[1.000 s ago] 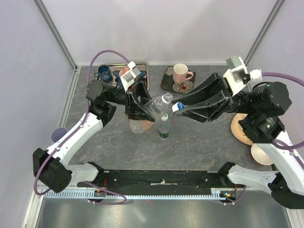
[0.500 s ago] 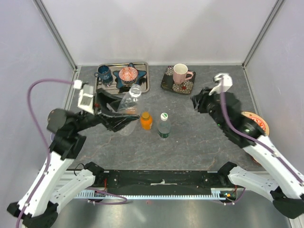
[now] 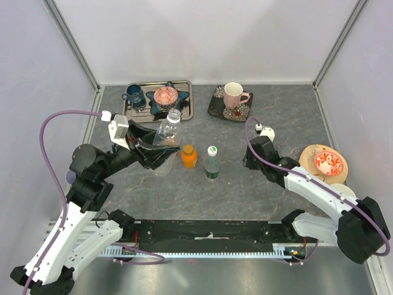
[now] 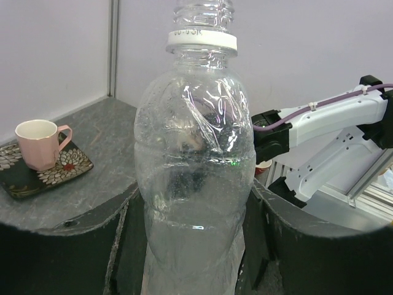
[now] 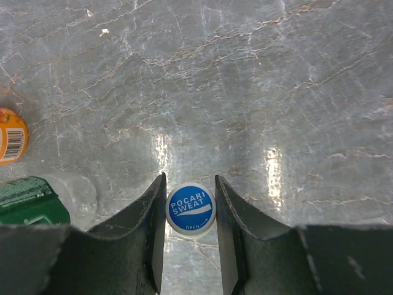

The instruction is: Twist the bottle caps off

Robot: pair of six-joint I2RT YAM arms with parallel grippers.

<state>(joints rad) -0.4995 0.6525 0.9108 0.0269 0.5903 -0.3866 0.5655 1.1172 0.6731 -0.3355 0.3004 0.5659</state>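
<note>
Swung down since a second ago, the right arm has carried the right gripper [image 5: 190,186] from high over the bottles to low over the table [image 5: 276,74], near and right of the standing bottles. The left arm has barely shifted in the last half second. The right fingers [image 5: 147,233] are clamped on the blue cap [image 5: 191,209], 1 on each side, with its printed top facing the wrist camera. The cap does not rest on the stone yet. Left of it stand the green bottle [image 3: 212,165], with its white-and-green cap [image 3: 212,150] on, and the orange bottle [image 3: 188,160], with its orange cap [image 3: 189,149] on too. Farther left, the left gripper [image 3: 157,150] is closed around the body of the clear bottle [image 3: 166,132], held leaning with its neck [image 4: 202,12] toward the far side. The neck is bare: threads and a white ring show, but no cap. At the far edge sit a tray [image 3: 186,110] and a pink mug [image 3: 233,94]. I judge that 1 cap is off and is being set down. Letting go of it looks like the next step, then parking the open bottle. At least 2 caps remain to unscrew, and a 4th bottle does not show.
</note>
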